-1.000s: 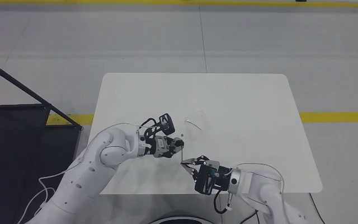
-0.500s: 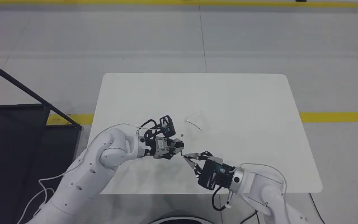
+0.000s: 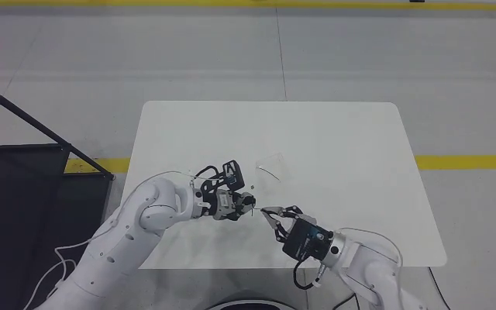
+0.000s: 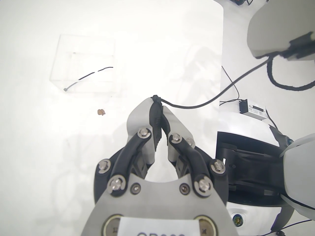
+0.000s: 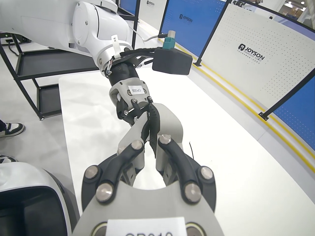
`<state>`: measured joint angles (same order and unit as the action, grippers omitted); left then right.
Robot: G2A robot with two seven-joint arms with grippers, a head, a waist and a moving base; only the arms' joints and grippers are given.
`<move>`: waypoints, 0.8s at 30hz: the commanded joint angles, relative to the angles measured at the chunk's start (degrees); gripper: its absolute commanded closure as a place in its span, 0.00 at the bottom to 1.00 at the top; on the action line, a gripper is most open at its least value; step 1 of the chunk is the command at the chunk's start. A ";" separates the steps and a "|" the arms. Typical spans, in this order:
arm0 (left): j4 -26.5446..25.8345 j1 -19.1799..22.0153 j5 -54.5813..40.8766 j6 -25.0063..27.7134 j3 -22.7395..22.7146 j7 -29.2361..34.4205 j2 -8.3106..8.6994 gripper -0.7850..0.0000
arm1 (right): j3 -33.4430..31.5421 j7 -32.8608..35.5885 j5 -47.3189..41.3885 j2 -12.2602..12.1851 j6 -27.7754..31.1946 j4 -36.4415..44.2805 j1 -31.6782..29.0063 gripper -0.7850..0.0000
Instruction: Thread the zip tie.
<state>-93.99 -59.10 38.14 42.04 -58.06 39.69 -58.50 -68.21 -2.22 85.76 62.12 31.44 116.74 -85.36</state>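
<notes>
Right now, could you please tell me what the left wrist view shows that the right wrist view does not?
Only the left wrist view: a clear box holding a spare tie, a small brown scrap near it, and the zip tie head pinched in the left gripper. Only the right wrist view: blue and white partition panels in the background. Both: the white table and the two grippers.

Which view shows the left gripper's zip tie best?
Left wrist view: the zip tie head sits at the shut fingertips of the left gripper, strap curving clear of them. Top view: a tiny dark line. Right wrist view: the right gripper covers most of it.
</notes>
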 commanded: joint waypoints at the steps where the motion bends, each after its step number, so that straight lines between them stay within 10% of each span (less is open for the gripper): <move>1: 0.04 0.11 -0.09 -0.13 0.10 0.06 0.00 1.00 | 0.04 -0.30 0.06 0.04 -0.80 -0.03 -0.12 1.00; 24: -0.90 -0.12 3.23 -0.76 0.06 -1.14 0.38 1.00 | 0.64 -1.42 0.23 0.54 -6.87 -0.46 -0.59 1.00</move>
<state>-94.49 -59.02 39.94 41.77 -57.99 38.95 -58.13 -67.59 -3.81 85.90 62.63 25.02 116.26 -85.92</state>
